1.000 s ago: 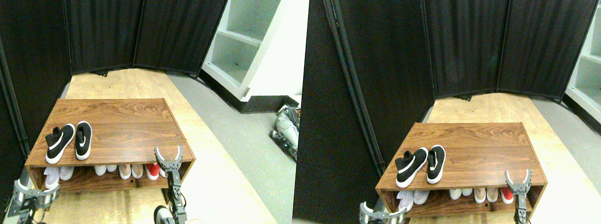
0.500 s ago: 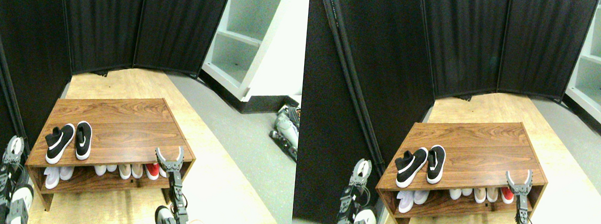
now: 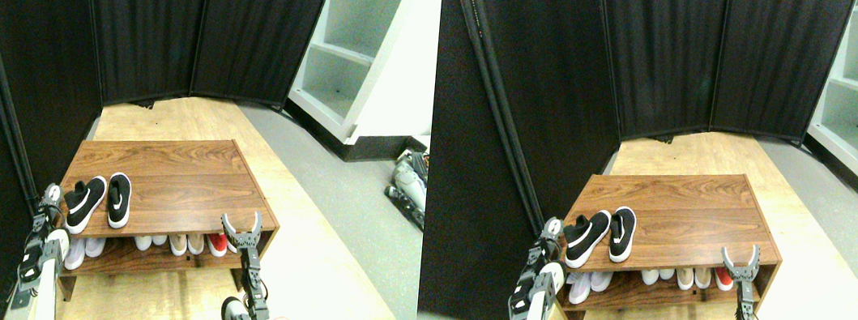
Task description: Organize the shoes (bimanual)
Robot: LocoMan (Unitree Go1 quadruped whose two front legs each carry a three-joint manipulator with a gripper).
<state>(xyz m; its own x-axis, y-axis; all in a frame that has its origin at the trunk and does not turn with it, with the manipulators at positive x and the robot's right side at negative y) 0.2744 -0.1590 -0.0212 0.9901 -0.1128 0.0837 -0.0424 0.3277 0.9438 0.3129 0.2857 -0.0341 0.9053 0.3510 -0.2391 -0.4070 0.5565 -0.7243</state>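
Observation:
The shoes, a pair of black sneakers with white soles, lie side by side on the left end of the wooden rack's top (image 3: 176, 173). The left shoe (image 3: 86, 204) angles slightly inward and the right shoe (image 3: 119, 200) points straight back. My left gripper (image 3: 51, 197) is raised at the rack's left edge, just left of the left shoe's heel, and is seen edge-on. At the rack's front right corner my right gripper (image 3: 241, 225) stands open and holds nothing, far from the pair.
The rack's lower shelf holds white shoes (image 3: 85, 249), beige shoes (image 3: 179, 243) and a red shoe (image 3: 218, 242). A black folding screen (image 3: 148, 16) stands behind and to the left. A white shelving unit (image 3: 356, 49) is at the back right, with grey gear (image 3: 407, 179) on the floor.
My left manipulator has risen from below the rack's front left corner to its left edge, close beside the black pair. The right gripper and the shoes have stayed put.

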